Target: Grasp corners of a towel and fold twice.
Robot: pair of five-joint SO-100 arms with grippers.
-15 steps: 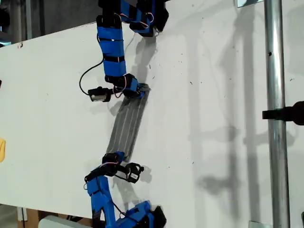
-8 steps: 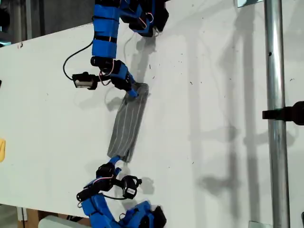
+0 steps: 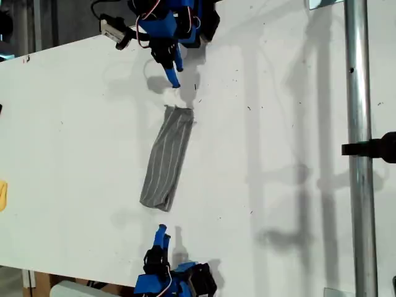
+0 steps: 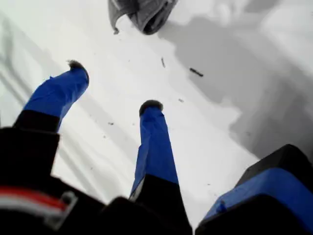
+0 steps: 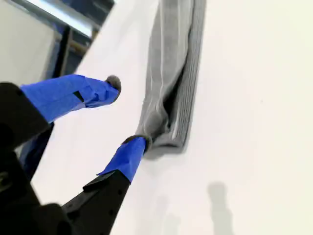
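The towel (image 3: 166, 158) lies on the white table (image 3: 278, 124) as a narrow folded grey pinstriped strip, running from the upper middle toward the lower middle of the exterior view. My first gripper (image 3: 173, 79) is open above its upper end and apart from it; the first wrist view shows that rumpled end (image 4: 144, 11) beyond the open gripper (image 4: 113, 84). Below the strip's lower end my second gripper (image 3: 163, 234) is open too. In the second wrist view the towel (image 5: 171, 73) stretches away, its end close to one fingertip (image 5: 139, 143) of the gripper (image 5: 128, 111). The corners are tucked into the folds.
A vertical metal pole (image 3: 359, 148) with a black clamp (image 3: 378, 148) stands at the exterior view's right. A small yellow object (image 3: 2, 195) shows at the exterior view's left edge. Dark specks (image 4: 195, 72) dot the table near the first gripper.
Both grippers let go of the towel's ends and drew back toward their bases. The towel, held stretched before, now rests loose on the table.
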